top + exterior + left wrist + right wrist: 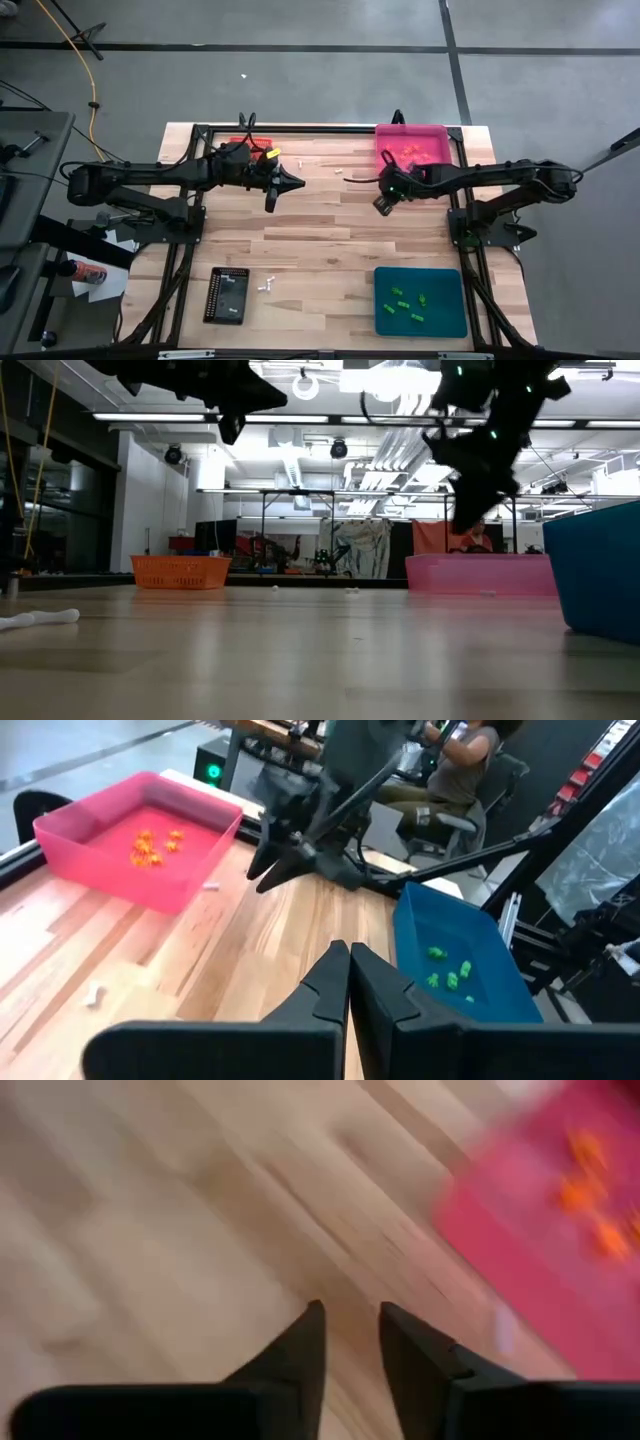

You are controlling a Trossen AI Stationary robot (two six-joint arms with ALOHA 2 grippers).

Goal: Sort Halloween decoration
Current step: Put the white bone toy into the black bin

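The Halloween decoration lies sorted and loose: orange trinkets (405,153) in the pink tray (432,133) at the far right, green ones (405,303) in the teal tray (445,318) at the near right. Small white pieces (268,285) rest on the wood beside the black tray (226,294), and others (352,177) lie near the pink tray. My left gripper (296,183) hovers shut and level above the table's middle, holding nothing. My right gripper (382,205) slants down over bare wood beside the pink tray (560,1270), its fingers (300,1345) slightly open and nothing between them.
An orange tray (180,570) stands at the far left, mostly hidden under my left arm in the high view. A black frame (320,129) runs along the table's far edge. Bare wood lies between the four trays. A seated person (465,765) shows beyond the table.
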